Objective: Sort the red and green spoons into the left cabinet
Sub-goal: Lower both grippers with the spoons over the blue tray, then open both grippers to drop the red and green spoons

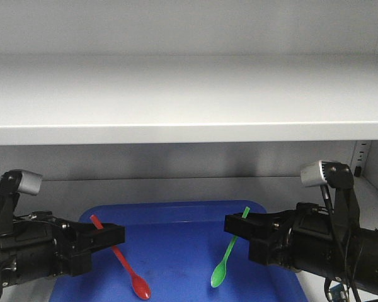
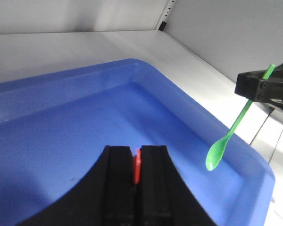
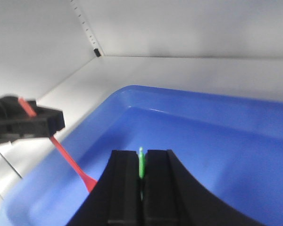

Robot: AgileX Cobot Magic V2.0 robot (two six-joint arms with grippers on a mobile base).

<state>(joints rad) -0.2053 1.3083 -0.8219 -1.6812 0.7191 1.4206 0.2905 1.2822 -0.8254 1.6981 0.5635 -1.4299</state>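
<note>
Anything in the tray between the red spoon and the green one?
Nothing. Between the red spoon and green spoon the blue tray is bare, clearest in the front view.

Black left pincer [image 1: 119,234], black right pincer [image 1: 229,223], 2 silver-grey camera housings [image 1: 30,182], what look like thin cables [image 1: 328,196]

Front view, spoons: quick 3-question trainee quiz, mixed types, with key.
1. True or false: the left pincer is shut on the red spoon.
2. What does the right pincer hold? A) nothing B) the green spoon C) a fork
3. Fill in: both spoons are gripped by the handle, bowls pointing down over the blue ____.

Key: 1 true; 2 B; 3 tray.
</note>
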